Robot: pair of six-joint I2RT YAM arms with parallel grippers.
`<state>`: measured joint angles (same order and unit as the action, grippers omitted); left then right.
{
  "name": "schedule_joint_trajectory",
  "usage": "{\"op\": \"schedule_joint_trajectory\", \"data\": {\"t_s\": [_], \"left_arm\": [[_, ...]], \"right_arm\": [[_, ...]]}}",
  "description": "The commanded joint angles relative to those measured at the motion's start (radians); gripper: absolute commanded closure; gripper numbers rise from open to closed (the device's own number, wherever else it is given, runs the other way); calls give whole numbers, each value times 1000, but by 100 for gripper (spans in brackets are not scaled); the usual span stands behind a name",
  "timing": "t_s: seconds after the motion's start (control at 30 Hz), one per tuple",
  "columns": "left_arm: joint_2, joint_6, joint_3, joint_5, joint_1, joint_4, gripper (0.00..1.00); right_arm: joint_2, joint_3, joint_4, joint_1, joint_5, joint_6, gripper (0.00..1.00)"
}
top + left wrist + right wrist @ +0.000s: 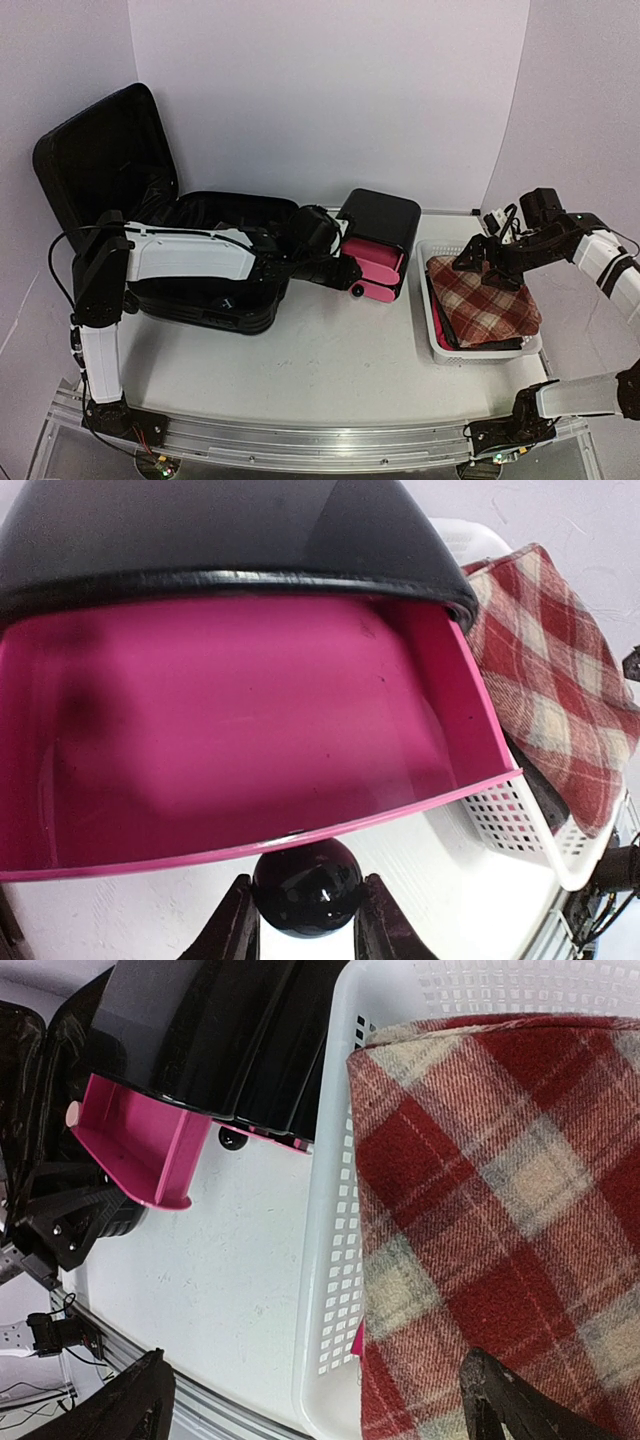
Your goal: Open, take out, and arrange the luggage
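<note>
The luggage (215, 305), a large black suitcase, lies open at the left with its lid (100, 150) standing up. My left arm reaches across it to the right. There my left gripper (352, 282) is shut on the round black knob (306, 885) of a pink drawer (230, 730). The drawer is pulled out of a small black box (385, 215) and looks empty. My right gripper (490, 262) hangs open over a red plaid cloth (500, 1190), its wide-apart fingers straddling the edge of the white basket (335, 1210).
The white mesh basket (432, 335) stands at the right, holding the folded plaid cloth (485, 300) over darker items. A second pink drawer (140, 1150) also sticks out of the black box (210, 1030). Bare tabletop (330, 370) lies in front.
</note>
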<state>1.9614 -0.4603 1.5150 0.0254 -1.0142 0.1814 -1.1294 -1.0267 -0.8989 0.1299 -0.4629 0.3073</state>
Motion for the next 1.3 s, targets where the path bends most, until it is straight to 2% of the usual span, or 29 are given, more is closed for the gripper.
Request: {"op": "schedule_joint_trajectory", "data": {"t_s": [0.0, 0.23, 0.33, 0.43, 0.57, 0.67, 0.77, 0.9, 1.03, 1.07, 1.13, 1.27], "left_arm": [[-61, -57, -25, -22, -11, -8, 72], [-81, -44, -36, -90, -18, -7, 69], [-129, 4, -68, -72, -19, -3, 47], [-199, 75, -100, -9, -17, 31, 31], [-323, 153, -155, 52, -7, 99, 21], [-429, 178, -199, 91, 29, 194, 17], [-520, 164, -269, 97, 130, 296, 14], [-551, 147, -264, 55, 368, 479, 10], [-427, 213, -157, 121, 532, 708, 6], [-386, 225, -134, 95, 583, 736, 6], [-319, 246, -102, 44, 665, 757, 9], [-196, 294, -40, 95, 744, 755, 9]], "right_arm": [[-1, -1, 44, 1, 6, -5, 2], [-3, 8, 48, 2, 0, -2, 2], [1, 9, 49, 1, 4, -4, 2], [3, 14, 49, 1, 10, -8, 2], [-7, 21, 49, 2, 9, -13, 2], [-17, 26, 54, 2, 6, -16, 2], [-24, 39, 65, 2, 4, -15, 2], [-49, 43, 87, 2, -14, -7, 2], [-63, 37, 94, 1, -26, -1, 2], [-61, 36, 95, 1, -26, 1, 2], [-56, 33, 95, 2, -26, 2, 2], [-32, 35, 93, 2, -11, 3, 2]]}}
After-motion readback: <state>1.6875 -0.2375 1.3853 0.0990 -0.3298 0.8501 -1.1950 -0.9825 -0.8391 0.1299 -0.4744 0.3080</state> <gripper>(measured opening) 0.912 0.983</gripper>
